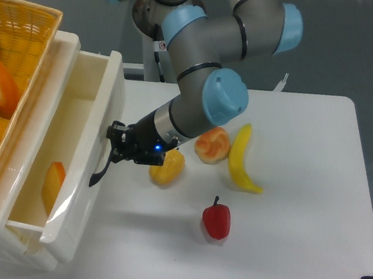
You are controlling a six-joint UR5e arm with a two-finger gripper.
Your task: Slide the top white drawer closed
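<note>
We see the top white drawer [67,166], part open and holding an orange wedge [51,186], with the gripper [114,150] against its black handle [99,168], grip state unclear.
</note>
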